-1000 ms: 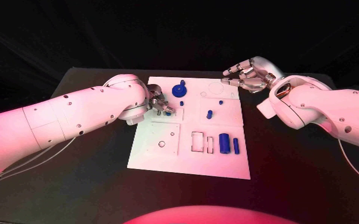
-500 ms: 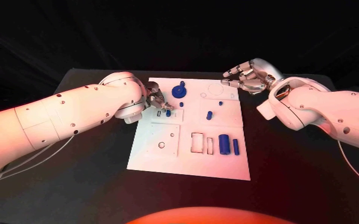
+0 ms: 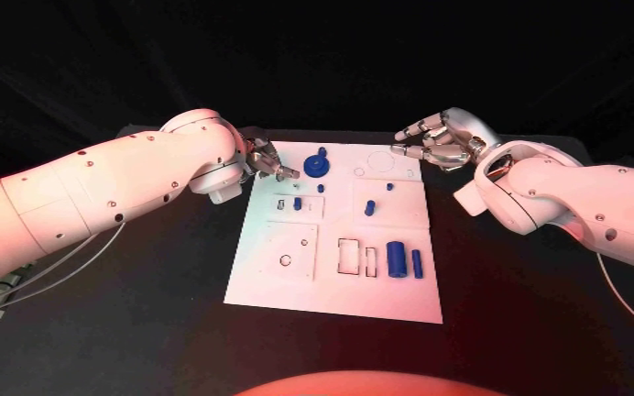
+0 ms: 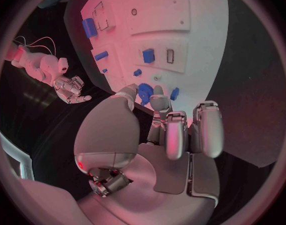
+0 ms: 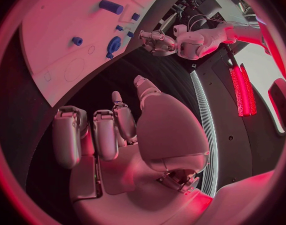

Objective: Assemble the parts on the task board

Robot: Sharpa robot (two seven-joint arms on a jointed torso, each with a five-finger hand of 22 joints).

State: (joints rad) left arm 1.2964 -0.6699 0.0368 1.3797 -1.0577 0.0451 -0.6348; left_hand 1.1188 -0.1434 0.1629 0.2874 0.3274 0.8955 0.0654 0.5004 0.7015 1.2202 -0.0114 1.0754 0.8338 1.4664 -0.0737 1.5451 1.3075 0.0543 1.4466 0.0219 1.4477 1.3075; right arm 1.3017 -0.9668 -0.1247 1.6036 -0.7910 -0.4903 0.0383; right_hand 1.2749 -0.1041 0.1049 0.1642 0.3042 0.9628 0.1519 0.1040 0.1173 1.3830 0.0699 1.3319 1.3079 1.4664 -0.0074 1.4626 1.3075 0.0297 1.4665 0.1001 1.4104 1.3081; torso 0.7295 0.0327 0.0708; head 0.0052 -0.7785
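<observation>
Small blue parts [image 3: 395,256] on white task board [image 3: 290,281]: probably light, rigid, slick; best pinched sideways. Left robot hand [image 3: 266,160] curled empty, right robot hand [image 3: 433,140] likewise.

A black table [image 3: 529,304] spreads under everything, its dark top running from nine o'clock round to three o'clock in the head view. Behind it, toward twelve o'clock, hangs a black backdrop [image 3: 317,38] with faint folds in it.
</observation>
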